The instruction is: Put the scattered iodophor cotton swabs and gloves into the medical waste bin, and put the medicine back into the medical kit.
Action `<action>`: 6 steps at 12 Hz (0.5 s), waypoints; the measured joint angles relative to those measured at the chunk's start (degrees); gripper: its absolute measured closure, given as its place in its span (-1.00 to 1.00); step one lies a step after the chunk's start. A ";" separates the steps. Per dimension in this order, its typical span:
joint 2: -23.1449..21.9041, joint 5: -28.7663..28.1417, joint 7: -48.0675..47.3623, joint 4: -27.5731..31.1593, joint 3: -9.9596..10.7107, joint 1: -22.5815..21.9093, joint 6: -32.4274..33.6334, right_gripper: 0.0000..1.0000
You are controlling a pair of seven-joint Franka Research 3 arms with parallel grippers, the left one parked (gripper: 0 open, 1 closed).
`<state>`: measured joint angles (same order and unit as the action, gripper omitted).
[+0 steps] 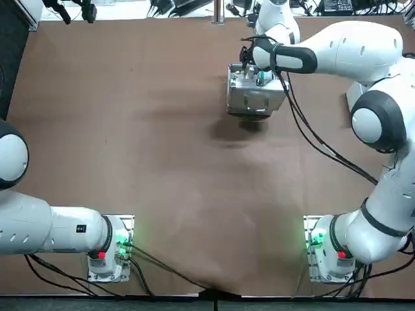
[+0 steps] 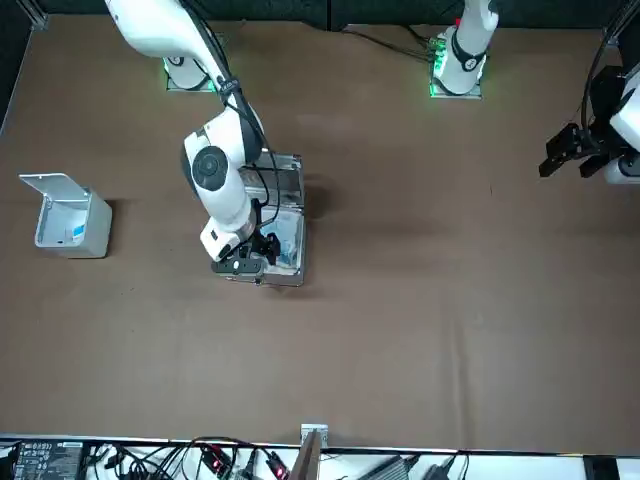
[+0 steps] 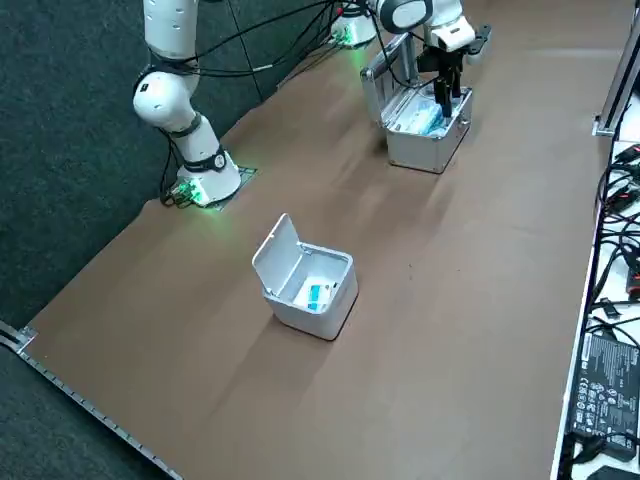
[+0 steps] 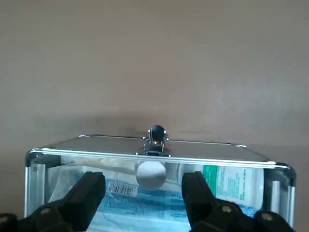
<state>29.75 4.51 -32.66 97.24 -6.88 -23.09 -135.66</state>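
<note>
Gripper [image 4: 145, 186] above open kit [image 3: 425, 150], jaws spread, empty. Nothing loose on tabletop [image 1: 162, 162] around kit; bin [image 3: 300, 320] has contents. Looks nearly done.

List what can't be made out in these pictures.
1. Top view: medical kit's inside, covered by the open right gripper hanging over it.
2. Right side view: waste bin's contents, too small to identify.
3. Right wrist view: packet print in the kit, blurred; kit's near side, cut by the edge.
</note>
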 joint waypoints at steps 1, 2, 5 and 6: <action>-0.09 0.00 0.00 -0.19 0.08 0.07 0.00 -0.96; -0.29 0.00 0.00 -0.59 0.19 0.27 0.00 -0.96; -2.33 0.14 0.00 -2.83 0.60 3.12 4.13 -1.00; -3.31 0.17 0.26 -4.08 0.70 4.64 7.36 -1.00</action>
<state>26.44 4.68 -32.41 93.16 -6.18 -18.45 -128.30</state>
